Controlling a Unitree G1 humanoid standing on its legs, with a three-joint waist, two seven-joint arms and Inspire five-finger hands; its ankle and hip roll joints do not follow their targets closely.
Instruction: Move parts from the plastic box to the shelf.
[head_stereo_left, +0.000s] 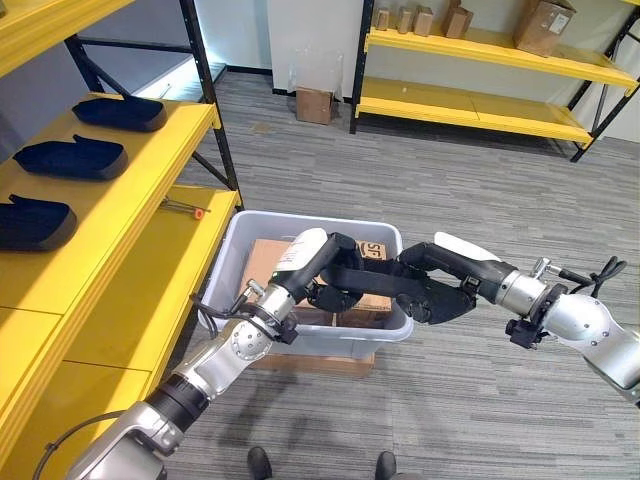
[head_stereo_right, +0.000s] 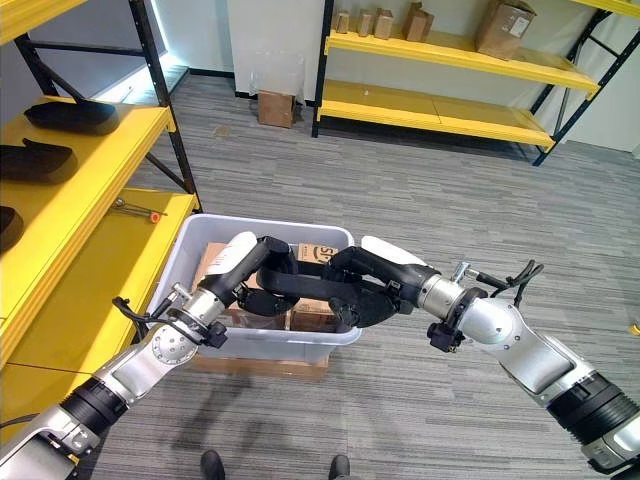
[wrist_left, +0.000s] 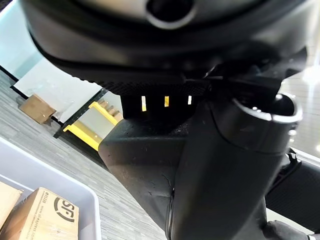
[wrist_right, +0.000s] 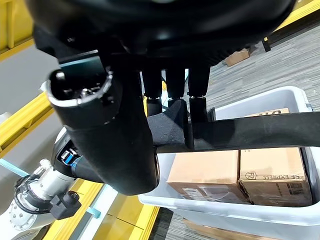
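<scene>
Black part (head_stereo_left: 345, 282) between robot hands (fingertips hidden).

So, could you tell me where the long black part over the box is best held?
By its two ends, from the sides: the black part lies level across the plastic box, and the left hand and right hand meet it from opposite sides.

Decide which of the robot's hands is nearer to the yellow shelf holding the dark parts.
Left. The left hand is over the plastic box beside the yellow shelf; the right hand reaches in from the box's right side.
</scene>
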